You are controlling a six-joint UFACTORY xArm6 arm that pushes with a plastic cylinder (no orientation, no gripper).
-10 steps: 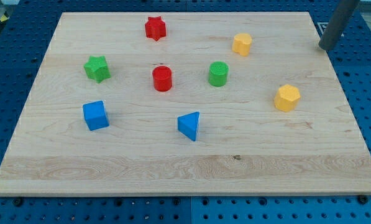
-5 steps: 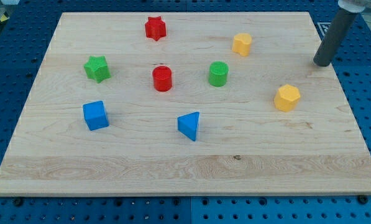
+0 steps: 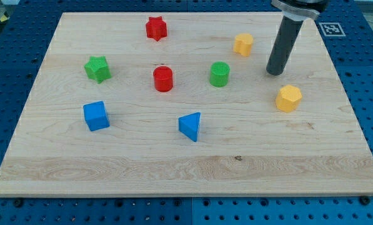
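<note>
Rod comes down from the view's top right, long axis near upright, leaning slightly to the view's right as it rises. My tip (image 3: 274, 72) rests on the wooden surface (image 3: 174, 169) in the right part of the board. No hand on this arm, so nothing spread or pinched to report.

Nearest blocks: yellow hexagonal block (image 3: 288, 98) just below and to the right of the tip, apart from it; second yellow block (image 3: 243, 44), shape not clear, up and to the left, also apart. Tip sits roughly between these two. Nothing touches the tip.

Green cylinder (image 3: 219, 74) lies to the left of the tip at about the same height in the view. Red cylinder (image 3: 163, 79) further left. Red star (image 3: 155, 28) near the top edge. Green star (image 3: 97, 68) at left. Blue cube (image 3: 96, 115) lower left. Blue triangular block (image 3: 190, 126) lower centre, one corner pointing to the view's left.

Blue pegboard (image 3: 361, 62) surrounds the board; a marker tag (image 3: 330, 28) shows at top right.
</note>
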